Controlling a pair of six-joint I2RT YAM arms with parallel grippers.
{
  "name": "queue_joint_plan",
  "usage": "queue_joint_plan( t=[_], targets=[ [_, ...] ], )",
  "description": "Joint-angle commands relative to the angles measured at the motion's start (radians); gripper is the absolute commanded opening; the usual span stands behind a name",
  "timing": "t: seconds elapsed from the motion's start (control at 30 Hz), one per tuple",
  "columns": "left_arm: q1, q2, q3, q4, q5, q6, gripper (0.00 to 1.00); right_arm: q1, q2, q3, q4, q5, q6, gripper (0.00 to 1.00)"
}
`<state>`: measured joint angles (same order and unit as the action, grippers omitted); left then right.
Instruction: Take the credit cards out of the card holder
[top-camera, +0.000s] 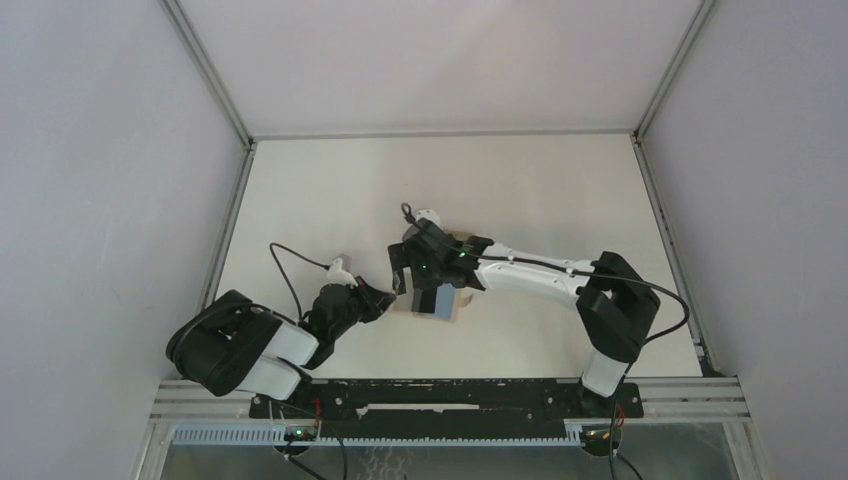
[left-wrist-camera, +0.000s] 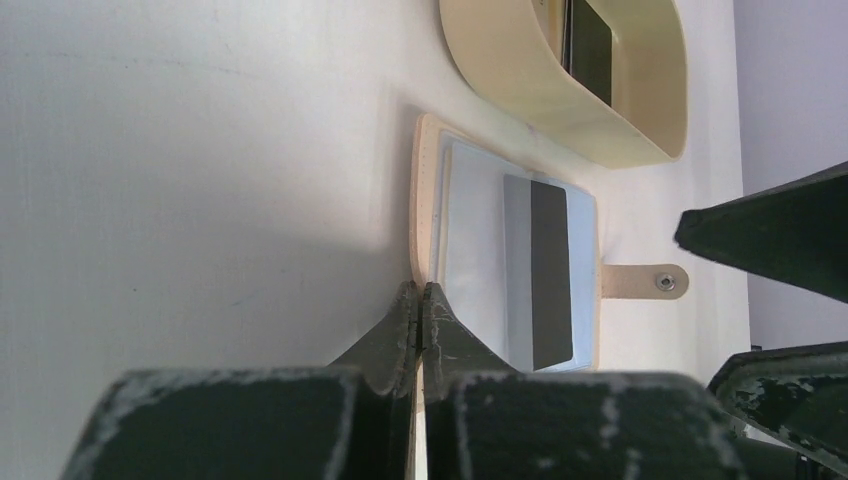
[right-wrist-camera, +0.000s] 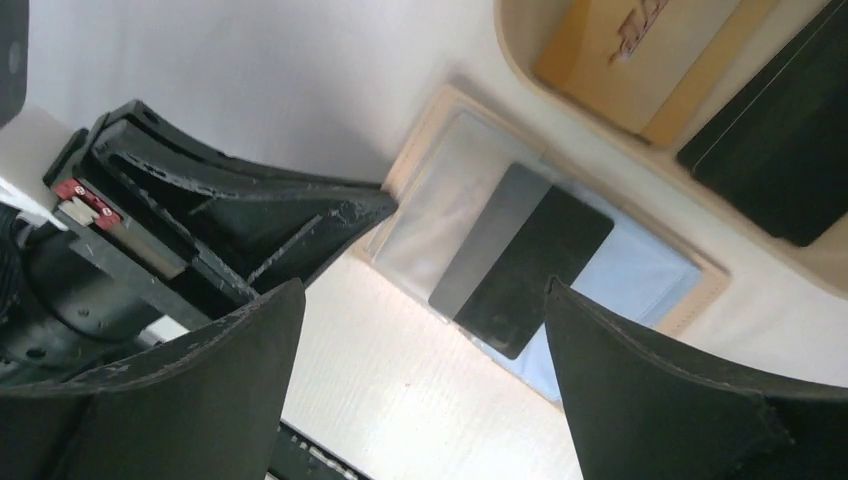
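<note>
The card holder (left-wrist-camera: 425, 190) lies open and flat on the white table (left-wrist-camera: 200, 150), just beside the tan oval tray (left-wrist-camera: 520, 80). Its small strap (left-wrist-camera: 640, 282) with a metal snap sticks out from the side opposite to where the left gripper (left-wrist-camera: 420, 300) touches it. Inside the holder a light blue card (right-wrist-camera: 640, 275) shows, and on top of it lies a dark card (right-wrist-camera: 540, 260) with a grey band along one long side; both are flat and within the tan border. The left gripper is fully closed, its two tips pressed together, and the tips touch the edge of the holder near one corner; whether they pinch any material, I cannot tell. The right gripper (right-wrist-camera: 425, 290) hangs above the holder with its jaws spread wide and nothing between them; the dark card is seen through the gap between its two fingers. In the tray rest a black card (right-wrist-camera: 780, 150) and a tan flat item (right-wrist-camera: 640, 60) with dark lettering, side by side. In the top view the two grippers come close together at the holder, near the middle of the table.
</note>
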<state>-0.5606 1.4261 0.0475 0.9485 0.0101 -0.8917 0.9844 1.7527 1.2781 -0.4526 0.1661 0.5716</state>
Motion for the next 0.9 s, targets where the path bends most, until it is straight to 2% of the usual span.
queue_joint_plan(
  t=[0.0, 0.13, 0.23, 0.6, 0.87],
  targets=[
    [0.005, 0.004, -0.018, 0.022, -0.029, -0.003, 0.0, -0.089, -0.066, -0.142, 0.263, -0.321, 0.057, 0.95],
    [0.004, 0.01, -0.015, 0.023, -0.024, -0.003, 0.0, -0.141, -0.105, -0.306, 0.411, -0.391, 0.114, 0.9],
    [0.004, 0.016, -0.012, 0.022, -0.021, -0.003, 0.0, -0.172, -0.113, -0.371, 0.443, -0.379, 0.126, 0.88],
    [0.005, 0.037, -0.005, 0.022, -0.022, -0.01, 0.0, -0.214, -0.045, -0.433, 0.606, -0.476, 0.178, 0.85],
    [0.005, 0.039, -0.005, 0.023, -0.025, -0.016, 0.0, -0.231, -0.005, -0.523, 0.834, -0.609, 0.369, 0.85]
  ],
)
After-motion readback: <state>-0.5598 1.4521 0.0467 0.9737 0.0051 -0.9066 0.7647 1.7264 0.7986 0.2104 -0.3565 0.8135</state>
